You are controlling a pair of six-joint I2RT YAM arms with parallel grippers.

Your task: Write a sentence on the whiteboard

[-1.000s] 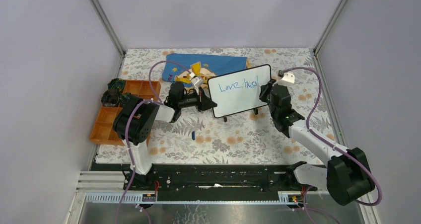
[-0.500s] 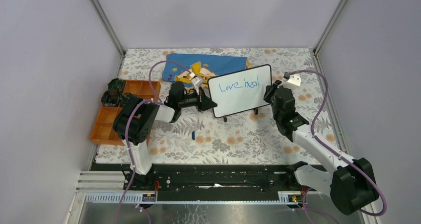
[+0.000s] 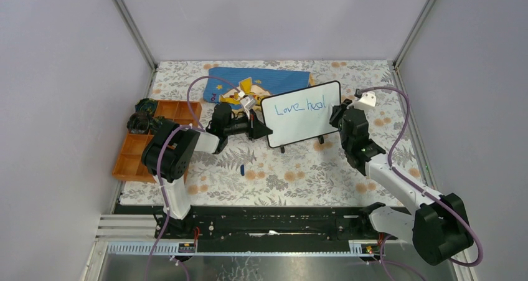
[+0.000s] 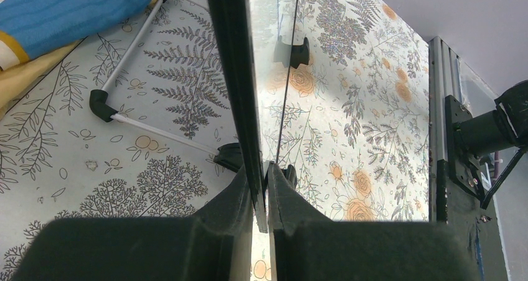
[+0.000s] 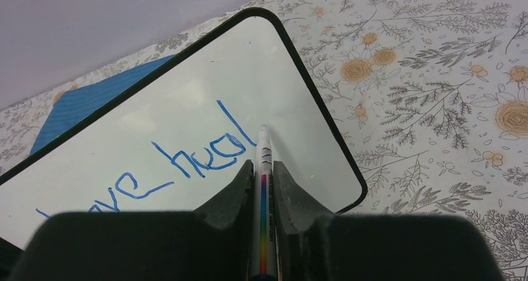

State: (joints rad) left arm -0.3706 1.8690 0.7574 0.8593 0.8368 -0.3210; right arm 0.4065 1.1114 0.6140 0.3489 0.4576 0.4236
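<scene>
The table (image 3: 299, 175) has a flowered cover. The whiteboard (image 3: 302, 126) stands at its middle, just in front of a blue cloth (image 3: 274, 80). The board's long side runs left to right, with the right end a little farther back. It leans back on small black feet, its glossy white, black-rimmed face turned toward the arms. The left gripper (image 3: 260, 130) is closed on the board's left edge, one finger on each face. The right gripper (image 3: 337, 115) is clamped on a white marker (image 5: 264, 169), whose tip points at the board just right of the last letter. The sentence (image 3: 301, 106) is one line of thin blue handwriting along the top, reading "Love heal".
</scene>
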